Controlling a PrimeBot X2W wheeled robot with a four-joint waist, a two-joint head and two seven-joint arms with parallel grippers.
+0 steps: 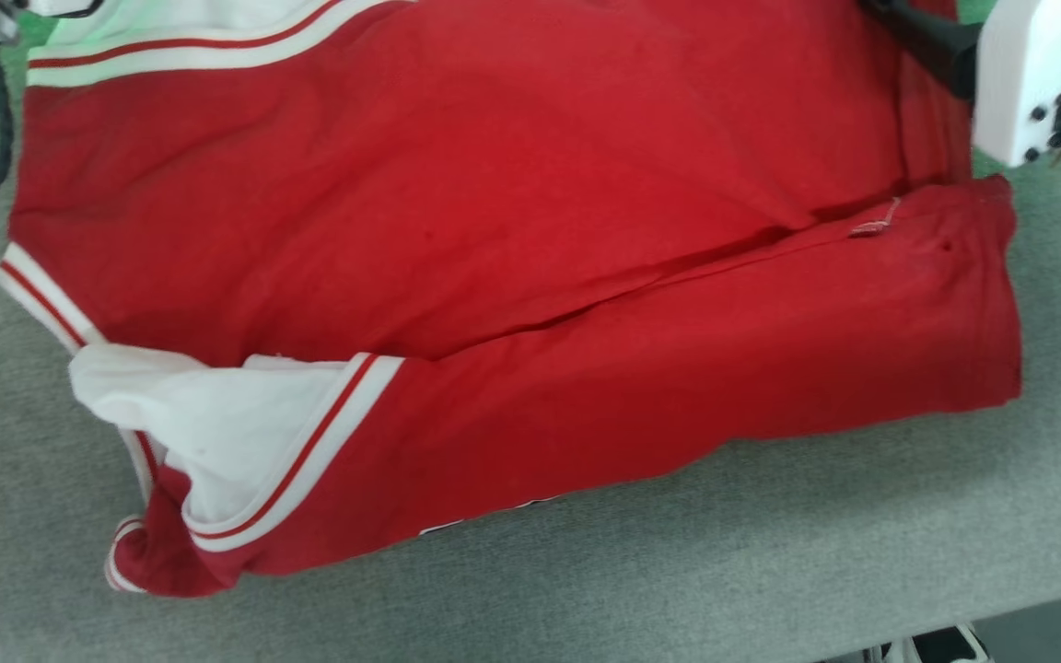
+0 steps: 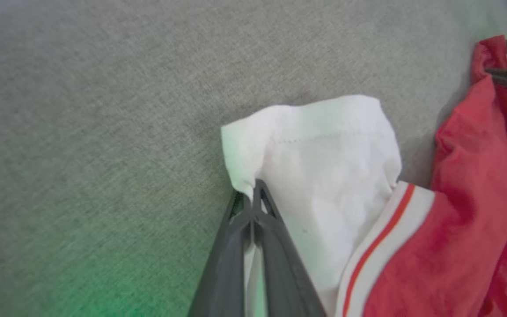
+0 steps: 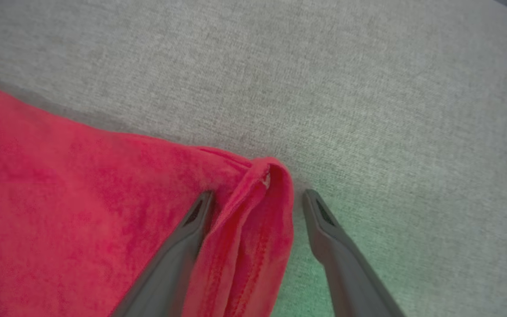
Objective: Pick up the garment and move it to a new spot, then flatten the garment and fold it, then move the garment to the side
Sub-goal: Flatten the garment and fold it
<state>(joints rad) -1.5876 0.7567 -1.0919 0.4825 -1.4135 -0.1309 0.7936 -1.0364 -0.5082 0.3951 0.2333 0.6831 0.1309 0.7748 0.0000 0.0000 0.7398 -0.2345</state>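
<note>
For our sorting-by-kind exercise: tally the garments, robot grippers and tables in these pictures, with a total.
Garments: 1 (red thin-fabric jersey with white sleeve panels)
Grippers: 2 (left gripper shut on the white sleeve; right gripper open, a red folded edge between its fingers)
Tables: 1 (grey cloth-covered table)
Total: 4
</note>
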